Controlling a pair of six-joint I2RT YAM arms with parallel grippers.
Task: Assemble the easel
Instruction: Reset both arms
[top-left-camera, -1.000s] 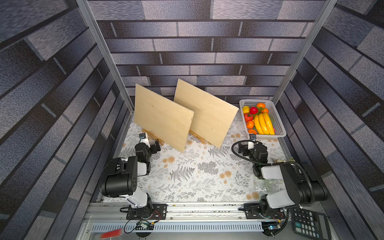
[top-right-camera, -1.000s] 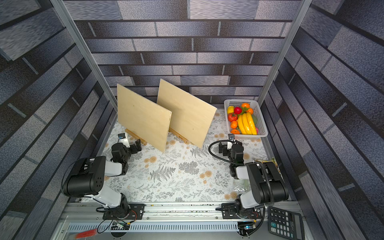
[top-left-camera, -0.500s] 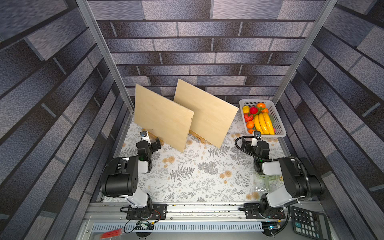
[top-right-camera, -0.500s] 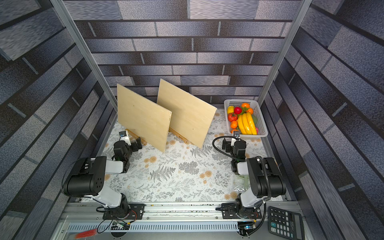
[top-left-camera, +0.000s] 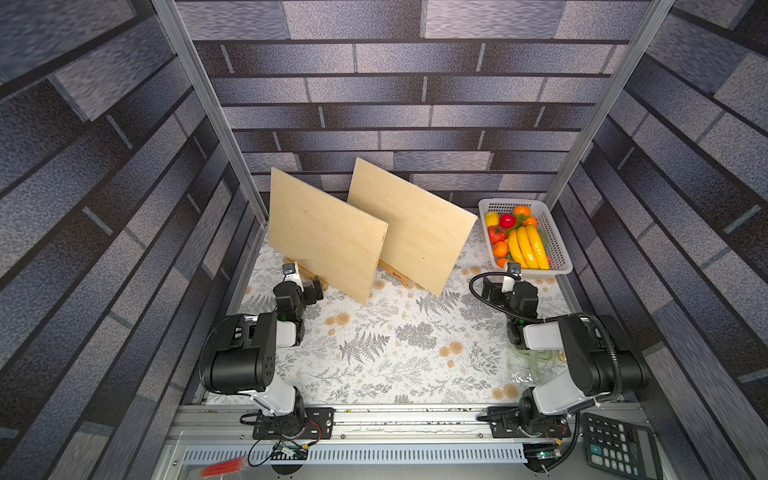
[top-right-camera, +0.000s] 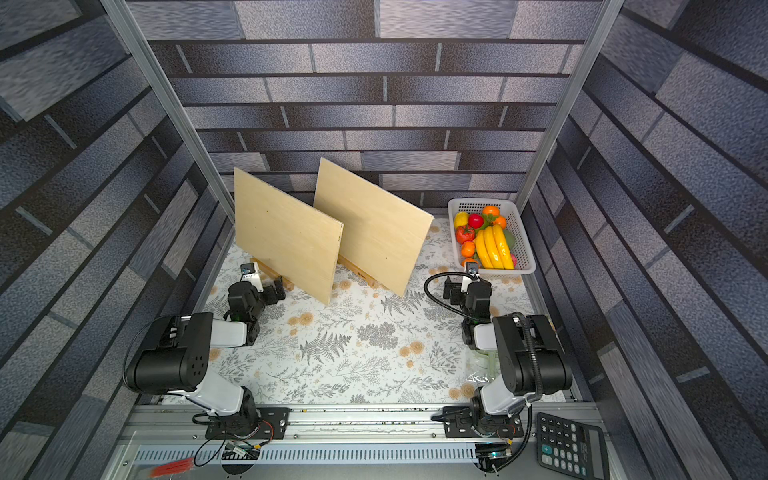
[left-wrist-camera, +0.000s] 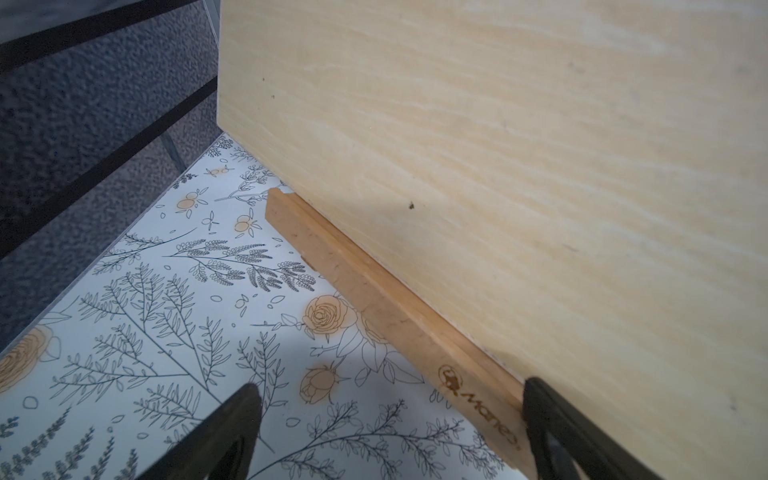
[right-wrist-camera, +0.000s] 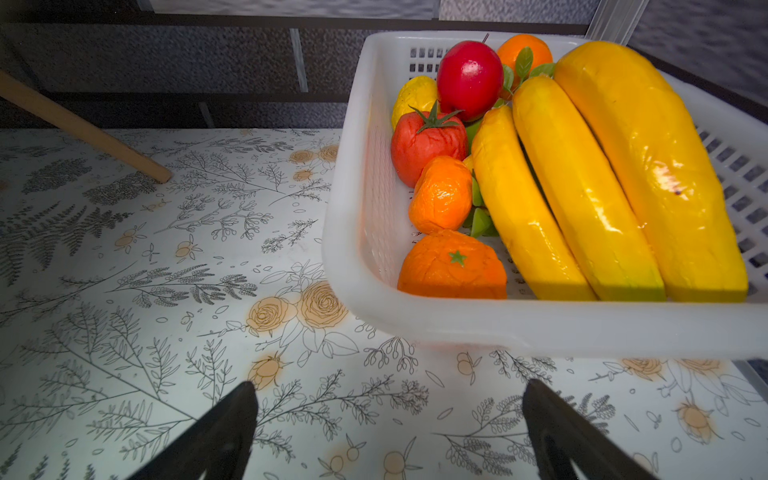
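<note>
Two pale wooden boards stand tilted at the back in both top views, the left board (top-left-camera: 328, 237) (top-right-camera: 286, 232) and the right board (top-left-camera: 411, 232) (top-right-camera: 374, 232). Each rests on a low wooden easel ledge: the left ledge (top-left-camera: 305, 272) (left-wrist-camera: 374, 299) and the right ledge (top-left-camera: 399, 277). My left gripper (top-left-camera: 307, 284) (left-wrist-camera: 388, 415) is open just in front of the left ledge, one fingertip (left-wrist-camera: 548, 415) beside its printed end. My right gripper (top-left-camera: 505, 282) (right-wrist-camera: 388, 415) is open over the tablecloth, in front of the basket, holding nothing. A wooden easel leg (right-wrist-camera: 83, 129) shows in the right wrist view.
A white basket (top-left-camera: 555, 270) (right-wrist-camera: 540, 328) of plastic fruit sits at the back right, close to my right gripper. A calculator (top-left-camera: 619, 446) lies off the table at the front right. Clear wrapping (top-left-camera: 536, 361) lies under the right arm. Walls close in on three sides.
My left gripper has barely moved near the left easel's ledge. The right arm has drawn its elbow in and the gripper has moved slightly toward the basket. Both stayed open.
</note>
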